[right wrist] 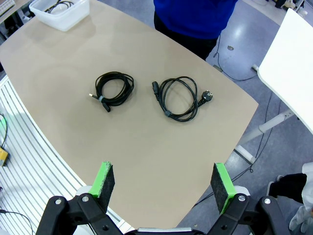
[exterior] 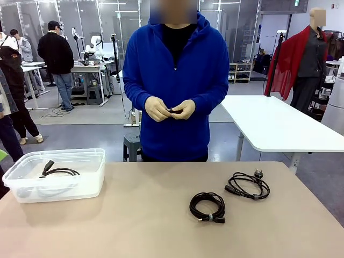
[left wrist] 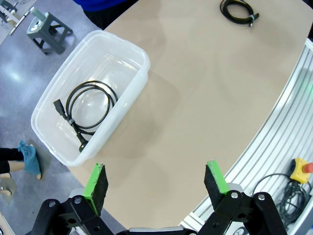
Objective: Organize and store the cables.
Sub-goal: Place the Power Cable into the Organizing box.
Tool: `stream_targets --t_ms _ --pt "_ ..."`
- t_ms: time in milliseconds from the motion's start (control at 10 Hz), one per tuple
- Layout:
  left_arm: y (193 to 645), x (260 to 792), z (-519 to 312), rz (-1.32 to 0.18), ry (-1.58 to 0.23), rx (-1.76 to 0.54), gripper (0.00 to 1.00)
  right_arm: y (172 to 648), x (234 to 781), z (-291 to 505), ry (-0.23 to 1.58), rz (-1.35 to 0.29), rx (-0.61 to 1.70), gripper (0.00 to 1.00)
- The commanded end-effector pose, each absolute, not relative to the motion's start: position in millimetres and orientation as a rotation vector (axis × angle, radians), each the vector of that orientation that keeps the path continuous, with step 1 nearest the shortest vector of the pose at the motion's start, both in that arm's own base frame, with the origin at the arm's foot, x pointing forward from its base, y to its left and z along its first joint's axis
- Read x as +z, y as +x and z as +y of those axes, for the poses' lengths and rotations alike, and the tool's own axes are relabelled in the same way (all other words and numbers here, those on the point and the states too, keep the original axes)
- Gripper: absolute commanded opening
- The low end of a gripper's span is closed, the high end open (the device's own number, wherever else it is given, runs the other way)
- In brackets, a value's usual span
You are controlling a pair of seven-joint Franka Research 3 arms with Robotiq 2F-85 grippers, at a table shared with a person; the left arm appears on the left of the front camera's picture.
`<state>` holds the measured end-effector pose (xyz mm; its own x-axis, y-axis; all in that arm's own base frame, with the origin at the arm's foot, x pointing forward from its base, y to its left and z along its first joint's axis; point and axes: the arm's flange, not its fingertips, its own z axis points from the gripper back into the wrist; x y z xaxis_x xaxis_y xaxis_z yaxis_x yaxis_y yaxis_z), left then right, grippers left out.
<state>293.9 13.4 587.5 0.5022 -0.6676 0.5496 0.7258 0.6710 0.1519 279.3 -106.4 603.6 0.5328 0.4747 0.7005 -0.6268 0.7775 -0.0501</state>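
Observation:
Two coiled black cables lie on the tan table: a tight coil near the middle and a looser one with chunky plugs to its right. A third coil rests inside the clear plastic bin at the table's left. My left gripper hovers open high above the table's near edge beside the bin. High over the right side, my right gripper is open, well short of both loose coils. The person's hands hold a small dark item at the far side.
The person in a blue hoodie stands at the far edge. A white table stands behind on the right. A grey stool stands on the floor beyond the bin. Ribbed metal rails run beside the table's near edge.

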Motion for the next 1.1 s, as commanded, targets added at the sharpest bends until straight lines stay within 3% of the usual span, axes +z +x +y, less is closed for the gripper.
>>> stream_targets --t_ms 0,1000 --pt "293.8 587.1 12.4 -0.614 -0.106 -0.847 1.0 279.3 603.1 -107.2 0.22 -0.764 0.662 1.0" --pt "293.8 587.1 12.4 -0.614 -0.106 -0.847 1.0 279.3 603.1 -107.2 0.22 -0.764 0.662 1.0"
